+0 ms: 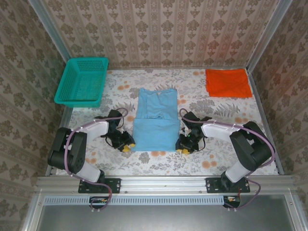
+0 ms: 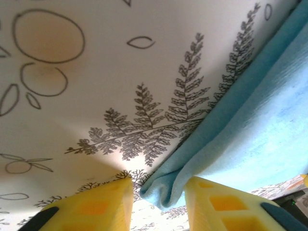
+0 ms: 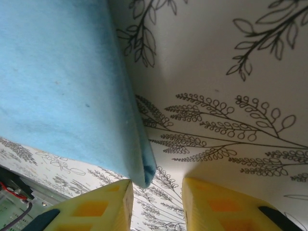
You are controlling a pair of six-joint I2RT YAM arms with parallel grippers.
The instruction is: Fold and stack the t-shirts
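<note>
From above, the light blue t-shirt [image 1: 155,120] lies mid-table with its long axis running away from me, and my left gripper [image 1: 126,144] and right gripper [image 1: 184,146] sit equally close at its near corners. My left wrist shows the left corner [image 2: 166,187] between narrow, unclamped fingers [image 2: 211,202]. My right wrist shows the right corner [image 3: 144,173] just inside one finger, jaws narrow and not pinching.

blue tee [image 2: 250,120]: cropped rt edge | L pincer [image 2: 158,186]: cropped btm
</note>
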